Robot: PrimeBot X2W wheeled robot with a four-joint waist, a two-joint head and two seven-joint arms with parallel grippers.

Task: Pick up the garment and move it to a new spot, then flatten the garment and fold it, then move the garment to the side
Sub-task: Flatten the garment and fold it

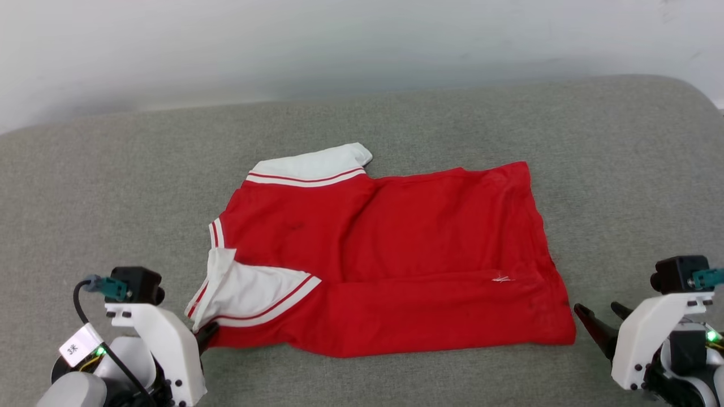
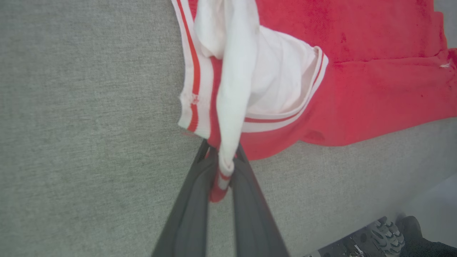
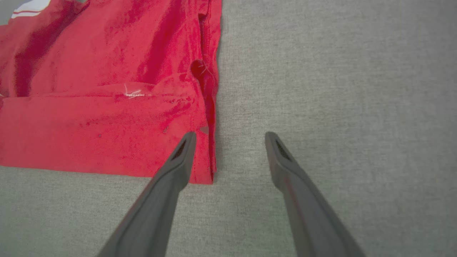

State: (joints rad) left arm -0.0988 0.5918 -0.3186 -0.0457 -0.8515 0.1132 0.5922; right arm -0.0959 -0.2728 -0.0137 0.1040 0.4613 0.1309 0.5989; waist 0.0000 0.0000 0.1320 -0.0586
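Because the garment [image 1: 407, 254] is thin, limp cloth (light, no stiffness, apt to sag and drag wherever it isn't held), it wants a pinch at two corners or along an edge, not a grab in the middle.

Nearest the robot, the left gripper [image 1: 206, 333] is clenched on the near-left corner. In the left wrist view its two dark fingers [image 2: 192, 200] squeeze a bunched tail of white sleeve [image 2: 235, 107] & striped trim, w/ some red cloth caught too. The bite looks narrow, so a hard tug could slip it out, imo.

Over at the near right, the right gripper [image 1: 595, 310] is released, jaws spread wide, nothing in them. It sits just beside the hem corner [image 3: 205, 167]. One fingertip is over the red edge, the other over the bare grey fabric surface [image 3: 339, 107], so the corner lies approx. between the tips but isn't pinched. Whether that fingertip touches cloth I can't tell. The best hold there, I'd judge, is the doubled hem, thicker and less slippery than a single layer.

Further out, the body lies mostly flat on the surface, neck end to the left, hem to the right; the near strip looks folded over along its length. Farthest, the other white sleeve [image 1: 317, 167] pokes out at the far-left edge, well apart from both grippers.
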